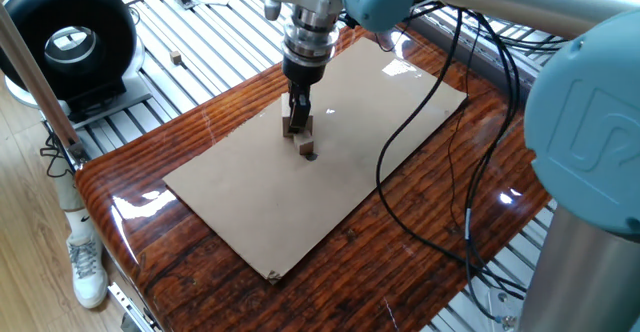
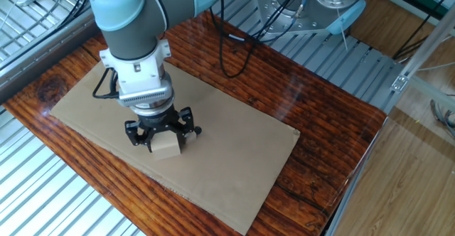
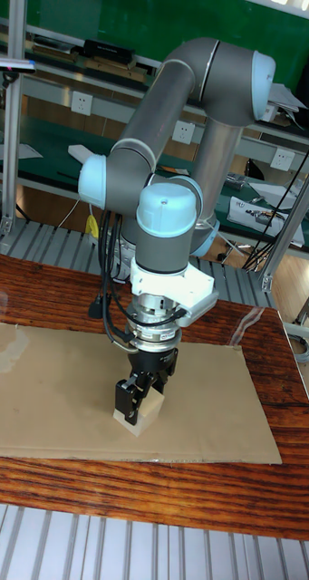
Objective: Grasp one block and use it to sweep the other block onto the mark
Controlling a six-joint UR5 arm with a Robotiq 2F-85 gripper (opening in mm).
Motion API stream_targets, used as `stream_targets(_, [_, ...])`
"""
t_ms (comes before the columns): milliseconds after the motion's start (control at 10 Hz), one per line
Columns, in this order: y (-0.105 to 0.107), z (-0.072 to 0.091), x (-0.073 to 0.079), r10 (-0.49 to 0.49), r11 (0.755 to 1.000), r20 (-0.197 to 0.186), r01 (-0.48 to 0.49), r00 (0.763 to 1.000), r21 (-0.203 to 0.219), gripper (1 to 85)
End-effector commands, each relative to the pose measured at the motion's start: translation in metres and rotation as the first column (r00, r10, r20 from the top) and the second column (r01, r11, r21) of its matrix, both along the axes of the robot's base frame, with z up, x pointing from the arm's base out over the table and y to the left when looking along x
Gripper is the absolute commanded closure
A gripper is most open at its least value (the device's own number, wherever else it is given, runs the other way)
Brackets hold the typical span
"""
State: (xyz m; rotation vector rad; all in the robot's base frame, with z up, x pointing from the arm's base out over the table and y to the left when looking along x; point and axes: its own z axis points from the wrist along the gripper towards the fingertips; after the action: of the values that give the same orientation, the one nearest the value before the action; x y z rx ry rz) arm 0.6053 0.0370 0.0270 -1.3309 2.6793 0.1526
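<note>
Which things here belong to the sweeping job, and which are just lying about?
Part of the job:
- pincer
- large pale block held in it
- small brown block
- dark mark
- cardboard sheet

Just lying about:
- black round device
- small cube on the slats
- white shoe

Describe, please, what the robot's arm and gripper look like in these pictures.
The arm is built of silver-grey tubular links with light blue round caps at the joints; one cap shows an embossed logo. A white ridged wrist section sits above a black two-finger gripper. Black cables hang loosely from the arm.
</note>
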Motion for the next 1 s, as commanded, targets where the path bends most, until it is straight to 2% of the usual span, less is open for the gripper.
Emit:
stream_targets(0, [0.0009,0.003,-0.0065,-0.013,1.0,-0.002,0.013,1.0,0.011,16.0])
stream_targets(600, [0.0022,0.0014,-0.011,-0.027,1.0,0.0,0.027,1.0,0.012,15.7])
stream_targets(900, [-0.0038,-0.0021,-0.0028,-0.014,1.0,0.016,0.014,1.0,-0.003,18.0])
